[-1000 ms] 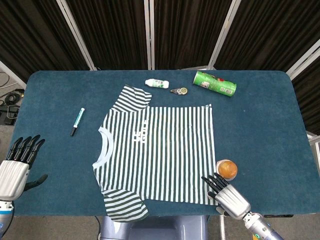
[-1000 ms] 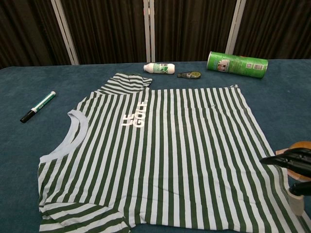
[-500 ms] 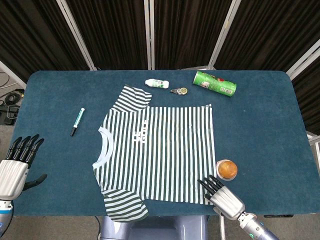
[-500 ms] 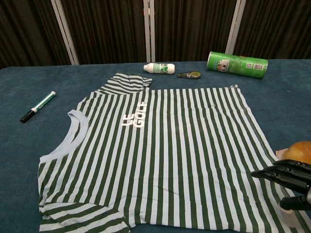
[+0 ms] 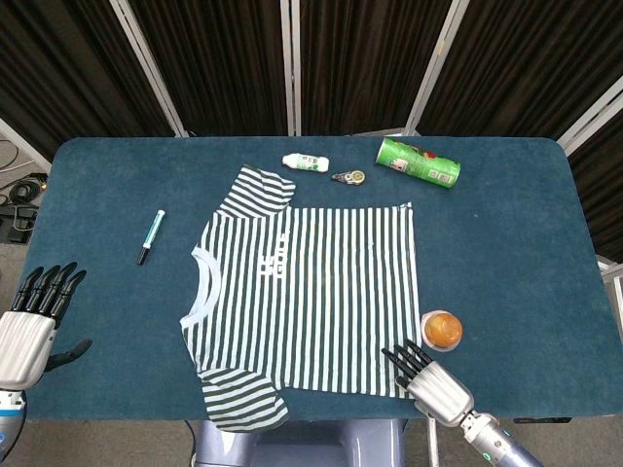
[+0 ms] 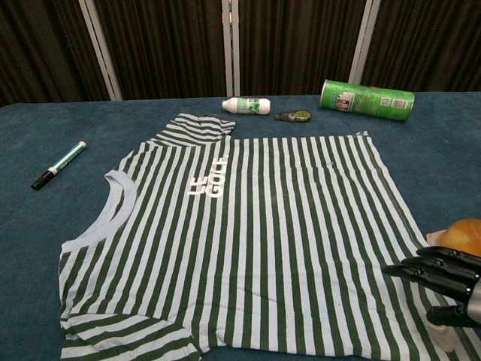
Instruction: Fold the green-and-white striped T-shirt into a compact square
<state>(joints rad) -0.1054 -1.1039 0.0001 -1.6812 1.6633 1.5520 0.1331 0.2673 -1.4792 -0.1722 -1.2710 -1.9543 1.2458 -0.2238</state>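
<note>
**Bun beside the hem threatens the first fold**

Shirt [image 5: 308, 297] lies flat mid-table, unfolded. Right hand [image 5: 431, 385], fingers spread and empty, rests on its near hem corner, just beside a bun [image 5: 443, 328]; a careless grab could knock it rolling. Left hand [image 5: 29, 321] waits open, well apart.

Chest view, lower edge: green-and-white striped T-shirt [image 6: 248, 233] near sleeve cut off; black-fingered right hand [image 6: 443, 278] cropped, lower right.
</note>
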